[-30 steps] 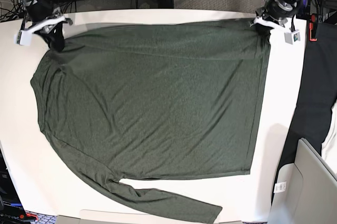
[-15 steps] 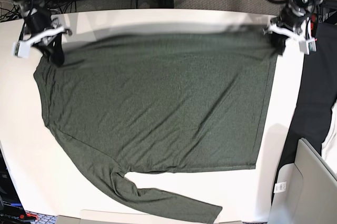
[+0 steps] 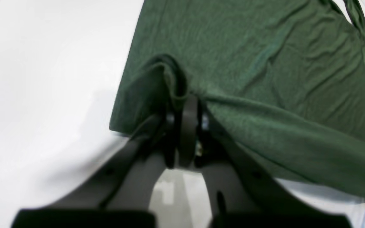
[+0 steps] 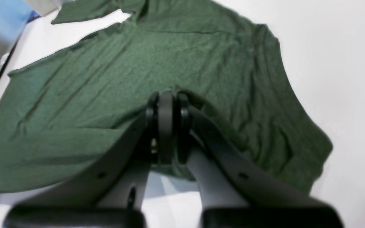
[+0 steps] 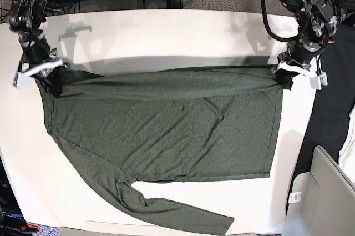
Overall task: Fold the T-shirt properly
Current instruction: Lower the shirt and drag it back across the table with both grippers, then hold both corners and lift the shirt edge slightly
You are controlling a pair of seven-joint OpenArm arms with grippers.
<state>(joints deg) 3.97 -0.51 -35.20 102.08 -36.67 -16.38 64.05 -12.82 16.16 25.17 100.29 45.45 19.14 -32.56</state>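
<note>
Both grippers have carried the shirt's [image 5: 166, 130] far edge toward the near side of the table [image 5: 166, 30], baring more white top behind it. The left gripper [image 5: 285, 78] pinches the hem corner between closed fingers; the right gripper [image 5: 51, 80] clamps the shoulder corner likewise. From both sets of fingers the shirt's raised far part hangs in a loose fold; the nearer part lies flat, one sleeve [image 5: 177, 211] trailing near the front edge.

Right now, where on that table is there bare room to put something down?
Free: the white table strip beyond the T-shirt, and the strip between its hem and the black cloth. Crowded: the middle, and both far corners, where the left gripper and right gripper hold fabric.
</note>
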